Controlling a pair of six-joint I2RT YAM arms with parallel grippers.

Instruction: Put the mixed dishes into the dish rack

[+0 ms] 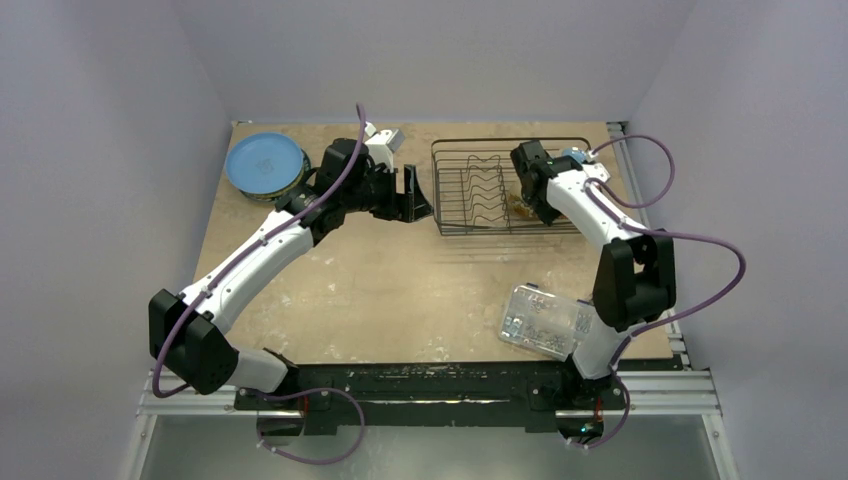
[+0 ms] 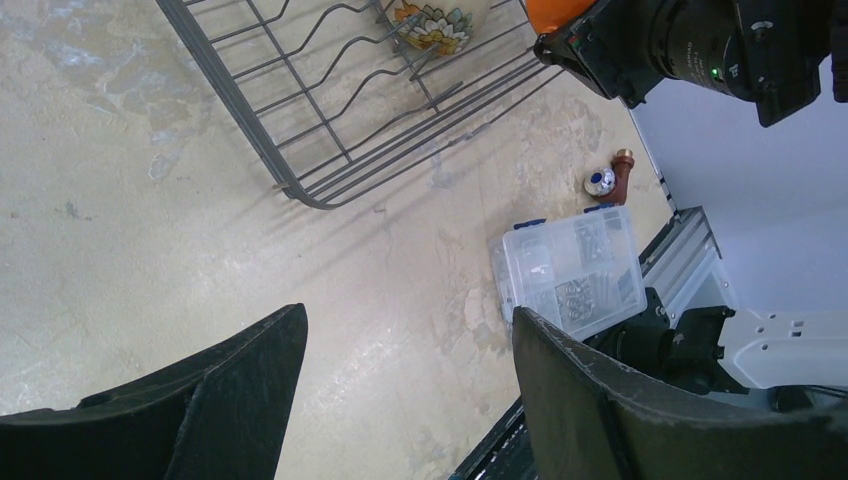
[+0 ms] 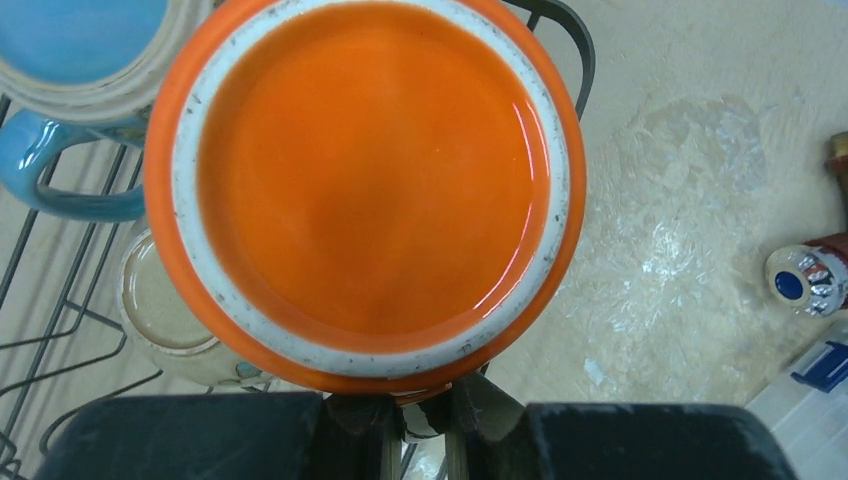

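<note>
The black wire dish rack (image 1: 437,190) stands at the back right of the table. My right gripper (image 1: 531,200) hangs over its right end, shut on the edge of the orange cup (image 3: 365,190), whose base faces the wrist camera. In the rack beside it are the light-blue mug (image 3: 50,180) and a cream patterned dish (image 3: 165,320). The blue plate (image 1: 263,162) lies at the back left on another plate. My left gripper (image 1: 415,195) is open and empty just left of the rack (image 2: 300,120). The left wrist view shows bare table between its fingertips (image 2: 270,345).
A clear plastic box (image 1: 545,320) of small parts lies at the front right beside the right arm's base; it also shows in the left wrist view (image 2: 575,265). A small brown tap-like fitting lies on the table near the plastic box.
</note>
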